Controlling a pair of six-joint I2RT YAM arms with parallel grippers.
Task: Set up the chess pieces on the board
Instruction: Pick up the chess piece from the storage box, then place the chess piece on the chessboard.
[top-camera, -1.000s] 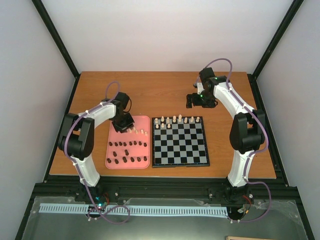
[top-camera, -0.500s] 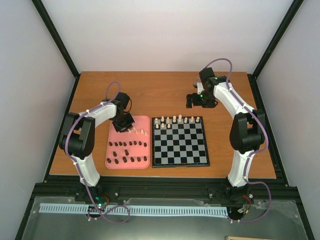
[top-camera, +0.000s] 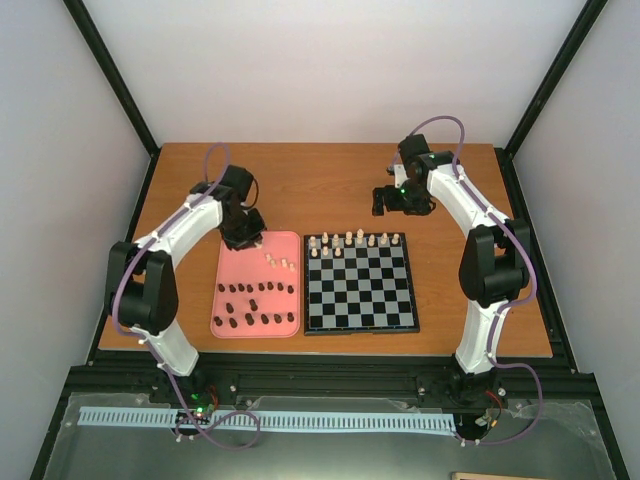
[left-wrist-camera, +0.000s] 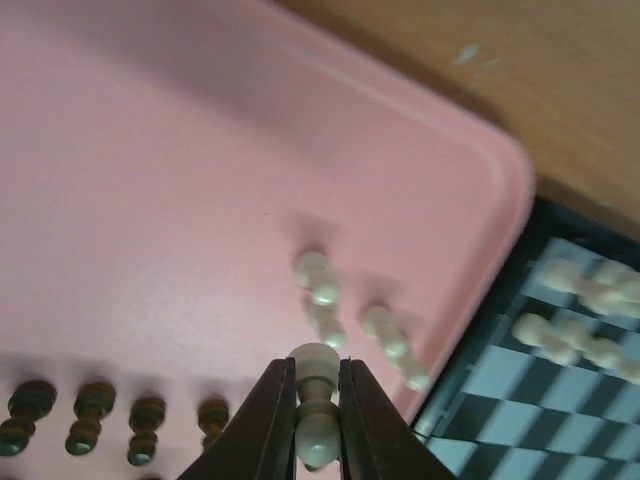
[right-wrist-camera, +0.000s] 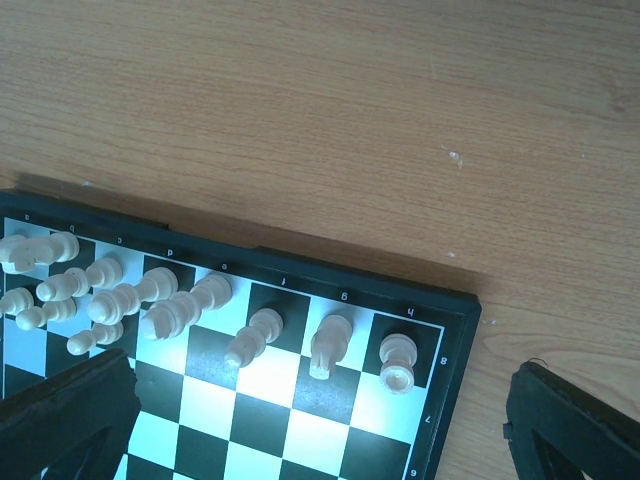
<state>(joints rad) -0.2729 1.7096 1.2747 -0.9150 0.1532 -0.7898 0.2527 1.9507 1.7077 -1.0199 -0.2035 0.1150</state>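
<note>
the left gripper (top-camera: 243, 236) is seen clamped on a cream chess piece (left-wrist-camera: 317, 402), its two dark fingers (left-wrist-camera: 268, 420) pressed against the piece's narrow waist with the rounded head showing just above them; compared with a second earlier, the fingers have been brought together and the left arm has been drawn back toward 12 o'clock, its elbow swung out toward 9 o'clock, so that the gripper is now placed at the 12 o'clock edge of the pink tray (top-camera: 232, 272) rather than further in over it. a few loose cream pieces (top-camera: 281, 263) are left near the tray's 1 o'clock corner, and the dark brown pieces (top-camera: 255, 305) are laid in two rows across its 6 o'clock half. the board (top-camera: 361, 290) is set just at 3 o'clock of the tray, with the placed cream pieces (top-camera: 355, 240) gathered along its 12 o'clock edge. the right gripper (top-camera: 384, 204) is unchanged, held over the wooden table (top-camera: 320, 180) beyond the board's 1 o'clock corner, its fingers spread wide apart and nothing gripped
</note>
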